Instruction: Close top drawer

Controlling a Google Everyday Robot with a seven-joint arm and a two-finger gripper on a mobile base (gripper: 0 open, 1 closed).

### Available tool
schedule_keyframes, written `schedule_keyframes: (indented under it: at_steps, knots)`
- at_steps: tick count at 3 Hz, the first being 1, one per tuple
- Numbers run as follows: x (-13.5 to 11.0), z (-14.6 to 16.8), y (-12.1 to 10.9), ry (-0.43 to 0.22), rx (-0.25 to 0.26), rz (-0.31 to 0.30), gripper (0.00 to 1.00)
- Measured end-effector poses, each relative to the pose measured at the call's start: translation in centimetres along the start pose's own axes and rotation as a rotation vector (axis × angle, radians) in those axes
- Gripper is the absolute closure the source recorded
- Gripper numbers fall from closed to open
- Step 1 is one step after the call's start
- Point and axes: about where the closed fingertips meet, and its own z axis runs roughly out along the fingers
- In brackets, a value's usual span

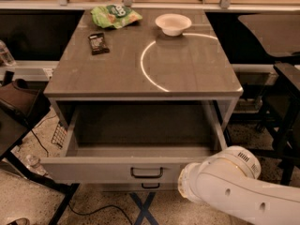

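Note:
The top drawer [93,170] is pulled far out of the grey cabinet, and its deep box interior [140,130] is empty. Its flat grey front faces me, with a small dark pull handle [146,172] at the middle. My white arm [225,184] comes in from the bottom right. Its rounded end lies against or just in front of the right end of the drawer front. The gripper itself is out of view, hidden behind or below the arm.
On the cabinet top [187,74] lie a white bowl [173,23], a green chip bag [115,15] and a dark snack bar [98,42]. A lower drawer's handle [150,185] peeks out below. A dark chair [18,107] stands at the left, dark furniture [281,88] at the right, and cables lie on the floor.

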Motion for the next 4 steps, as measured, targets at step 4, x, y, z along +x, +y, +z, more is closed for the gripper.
schedule_keyframes:
  at_steps: [4]
  knots:
    - [0.6,2.3,-9.9,0.027,0.056,-0.051,1.00]
